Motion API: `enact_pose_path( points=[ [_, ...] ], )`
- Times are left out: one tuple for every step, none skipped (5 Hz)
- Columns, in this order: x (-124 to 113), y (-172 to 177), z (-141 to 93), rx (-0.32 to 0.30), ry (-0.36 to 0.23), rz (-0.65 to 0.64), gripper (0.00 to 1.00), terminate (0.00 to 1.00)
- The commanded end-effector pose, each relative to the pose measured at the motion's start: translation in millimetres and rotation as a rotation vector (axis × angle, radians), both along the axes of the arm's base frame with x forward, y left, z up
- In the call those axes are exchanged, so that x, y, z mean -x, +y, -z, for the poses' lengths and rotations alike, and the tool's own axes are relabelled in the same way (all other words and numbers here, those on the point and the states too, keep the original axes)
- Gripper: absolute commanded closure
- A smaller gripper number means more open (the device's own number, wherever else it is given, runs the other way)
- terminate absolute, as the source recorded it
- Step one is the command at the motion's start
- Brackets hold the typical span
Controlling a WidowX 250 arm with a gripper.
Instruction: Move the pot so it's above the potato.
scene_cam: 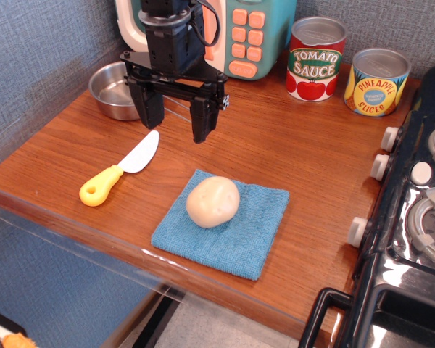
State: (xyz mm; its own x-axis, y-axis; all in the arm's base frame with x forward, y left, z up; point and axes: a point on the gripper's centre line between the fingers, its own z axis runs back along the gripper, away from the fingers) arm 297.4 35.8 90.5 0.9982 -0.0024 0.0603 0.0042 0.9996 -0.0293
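Note:
The pot [113,90] is a small shiny steel pan at the back left of the wooden counter, partly hidden behind my arm. Its wire handle runs right behind my fingers and is partly hidden. The potato [212,201] is a pale beige lump lying on a blue cloth [225,225] near the counter's front. My gripper [175,123] is black, open and empty, hanging just right of the pot and above the counter, behind the potato.
A toy knife [121,170] with a yellow handle lies left of the cloth. A tomato sauce can [316,59] and a pineapple slices can [377,82] stand at the back right. A toy microwave [243,32] is behind my arm. A stove [413,217] borders the right.

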Motion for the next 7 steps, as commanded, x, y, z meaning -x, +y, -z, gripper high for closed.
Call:
enact_pose_path(
  points=[
    [0, 0, 0, 0.0, 0.0, 0.0, 0.0, 0.0],
    [-25, 16, -5, 0.015, -0.025, -0.028, 0.0, 0.0],
    [-51, 43, -13, -0.002, -0.058, -0.095, 0.0, 0.0],
    [-77, 69, -20, -0.017, -0.079, -0.159, 0.0, 0.0],
    [-103, 91, -30, -0.066, -0.102, -0.205, 0.0, 0.0],
    [-123, 111, -22, -0.072, -0.097, -0.266, 0.0, 0.0],
    [-137, 106, -3, -0.071, -0.062, -0.27, 0.0, 0.0]
  ],
)
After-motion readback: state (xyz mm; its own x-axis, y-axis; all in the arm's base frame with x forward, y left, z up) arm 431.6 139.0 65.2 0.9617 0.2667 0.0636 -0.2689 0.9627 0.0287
